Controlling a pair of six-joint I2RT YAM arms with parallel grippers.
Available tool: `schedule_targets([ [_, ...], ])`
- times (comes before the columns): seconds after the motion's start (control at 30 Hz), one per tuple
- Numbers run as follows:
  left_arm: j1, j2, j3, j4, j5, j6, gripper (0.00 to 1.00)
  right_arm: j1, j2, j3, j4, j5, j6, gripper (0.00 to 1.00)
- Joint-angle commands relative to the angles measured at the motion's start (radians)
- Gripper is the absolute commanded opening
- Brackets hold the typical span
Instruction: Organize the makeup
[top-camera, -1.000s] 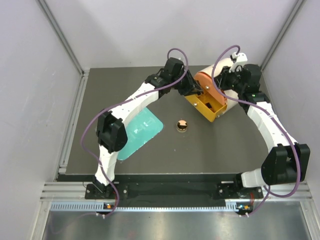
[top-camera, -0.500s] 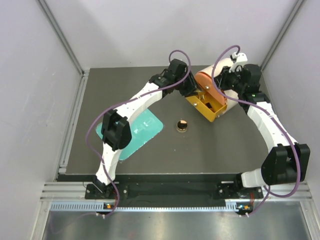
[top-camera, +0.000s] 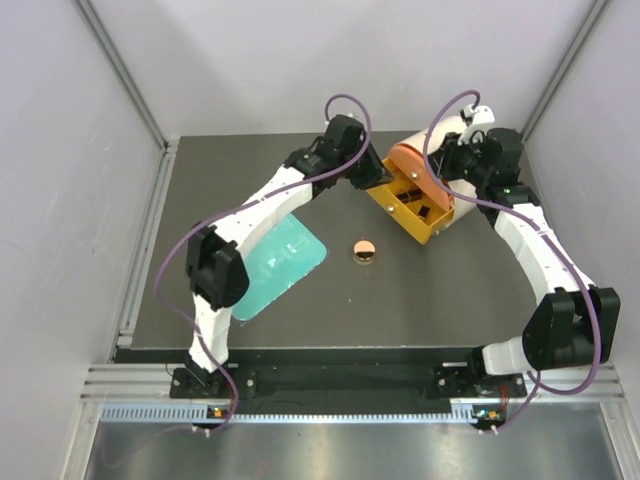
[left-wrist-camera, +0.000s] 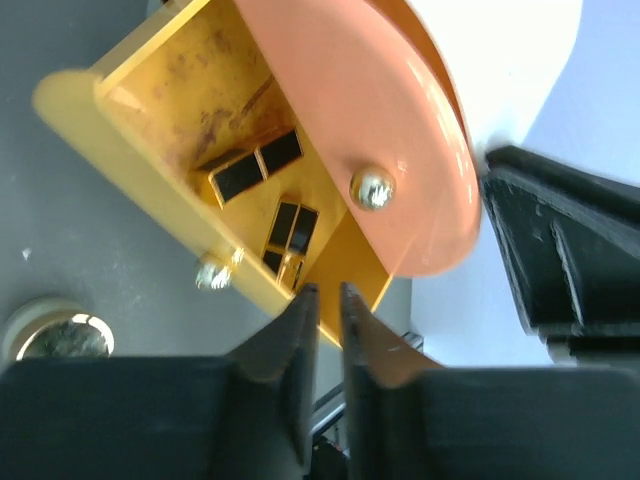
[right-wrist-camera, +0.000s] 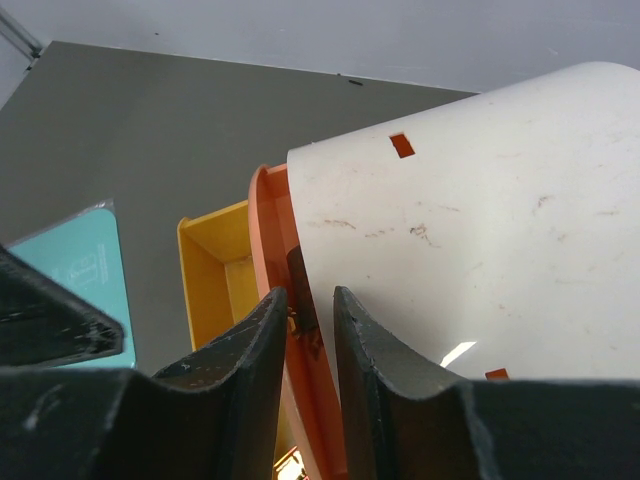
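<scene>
Dark grey tabletop (top-camera: 450, 290) filled the cell you worked in, with pale walls (top-camera: 300, 60) behind it. Nearest you in the overhead view, the teal tray (top-camera: 285, 262) lay left of centre. The round gold compact (top-camera: 365, 250) sat alone on the table at mid-frame, apart from the tray. Farther back, right of centre, the yellow drawer (top-camera: 412, 208) stood pulled out of the white drum (top-camera: 445, 145). Black gold-panned palettes (left-wrist-camera: 255, 168) lay inside the drawer. Your left gripper (left-wrist-camera: 325, 298) hovered at the drawer's rim, its fingers parted by only a slit, with nothing between them. Your right gripper (right-wrist-camera: 308, 300) sat at the drum's orange front (left-wrist-camera: 340, 90), fingers a little apart astride its edge. You could not tell whether they pinched it.
</scene>
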Motion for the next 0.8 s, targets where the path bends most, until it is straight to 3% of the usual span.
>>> schedule_targets([
  [0.0, 0.008, -0.165, -0.131, 0.087, -0.022, 0.006, 0.13, 0.015, 0.113, -0.095, -0.417, 0.027, -0.008, 0.28],
  [0.13, 0.011, -0.214, -0.258, 0.098, 0.006, -0.006, 0.00, 0.015, 0.119, -0.092, -0.416, 0.027, -0.008, 0.28],
  [0.33, 0.010, -0.205, -0.367, 0.149, 0.046, -0.032, 0.00, 0.014, 0.124, -0.089, -0.417, 0.030, -0.008, 0.28],
  [0.57, 0.010, -0.128, -0.349, 0.175, 0.067, -0.037, 0.00, 0.014, 0.127, -0.089, -0.419, 0.035, -0.011, 0.28],
  [0.77, 0.010, -0.006, -0.223, 0.149, 0.082, -0.022, 0.00, 0.014, 0.138, -0.084, -0.423, 0.036, -0.013, 0.28],
])
